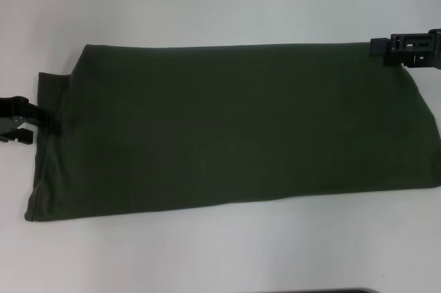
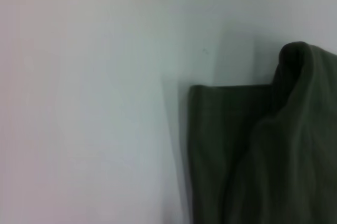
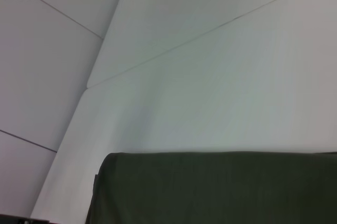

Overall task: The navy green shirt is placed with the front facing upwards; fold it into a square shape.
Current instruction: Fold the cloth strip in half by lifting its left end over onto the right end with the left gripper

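Navy green shirt [image 1: 234, 127] lies flat on the white surface [image 1: 207, 3], already folded into a long band running left to right and filling most of the head view. Plain olive cloth faces up, no lettering or label showing. Far edge is straight; near edge slopes slightly toward the left. At the left end a lower layer sticks out past the upper fold, forming a narrow step.

Left gripper [image 1: 31, 122] sits at the shirt's left edge, about mid-depth, touching the protruding layer. Its fingers are partly open, not pinching cloth. Left wrist view shows the shirt [image 2: 263, 161] with a raised hump of cloth at one corner, and bare surface [image 2: 84, 97] next to it.

Right gripper [image 1: 389, 48] is at the far right corner of the shirt, at the cloth edge. Whether its fingers are open or closed can't be told. Right wrist view shows a straight shirt edge [image 3: 221, 190] with a rounded corner against the surface [image 3: 210, 76].
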Robot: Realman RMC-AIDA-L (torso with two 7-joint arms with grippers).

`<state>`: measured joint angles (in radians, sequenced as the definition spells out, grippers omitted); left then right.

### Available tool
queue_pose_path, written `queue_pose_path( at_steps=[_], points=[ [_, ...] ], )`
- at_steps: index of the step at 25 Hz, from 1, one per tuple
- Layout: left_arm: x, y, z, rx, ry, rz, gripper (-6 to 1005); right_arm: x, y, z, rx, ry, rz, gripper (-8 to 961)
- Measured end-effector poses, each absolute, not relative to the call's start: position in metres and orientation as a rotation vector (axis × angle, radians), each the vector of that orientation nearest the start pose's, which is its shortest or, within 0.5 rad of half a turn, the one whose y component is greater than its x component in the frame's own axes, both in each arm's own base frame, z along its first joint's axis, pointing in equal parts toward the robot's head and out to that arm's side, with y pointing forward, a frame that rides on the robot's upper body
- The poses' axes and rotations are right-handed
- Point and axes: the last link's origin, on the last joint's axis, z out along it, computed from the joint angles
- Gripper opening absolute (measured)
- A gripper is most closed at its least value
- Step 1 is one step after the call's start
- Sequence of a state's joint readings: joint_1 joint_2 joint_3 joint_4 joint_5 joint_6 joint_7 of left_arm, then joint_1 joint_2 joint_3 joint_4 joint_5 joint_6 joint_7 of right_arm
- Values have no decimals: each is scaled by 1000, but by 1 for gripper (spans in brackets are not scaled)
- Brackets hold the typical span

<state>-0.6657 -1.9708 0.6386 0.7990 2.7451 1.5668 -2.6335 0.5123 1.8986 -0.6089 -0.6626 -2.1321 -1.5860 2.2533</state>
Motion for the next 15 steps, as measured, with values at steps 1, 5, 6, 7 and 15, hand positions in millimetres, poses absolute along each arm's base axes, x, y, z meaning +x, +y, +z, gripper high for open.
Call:
queue_pose_path(
  at_steps=[1,5,6,7,15],
  points=[
    [-316,349,59,-2030,-1962,166,626,313,335,77,-2267,1760,610,763],
    [-315,349,59,-2034,-1962,166,626,314,335,78,-2266,1760,609,762],
    [-315,349,59,-2032,-1962,168,625,314,335,78,-2265,1760,609,761],
    [-316,349,59,-2027,-1963,171,625,314,335,77,-2265,1760,609,761],
    [-318,348,59,-2013,-1968,171,623,313,336,77,-2266,1759,609,762]
  ],
)
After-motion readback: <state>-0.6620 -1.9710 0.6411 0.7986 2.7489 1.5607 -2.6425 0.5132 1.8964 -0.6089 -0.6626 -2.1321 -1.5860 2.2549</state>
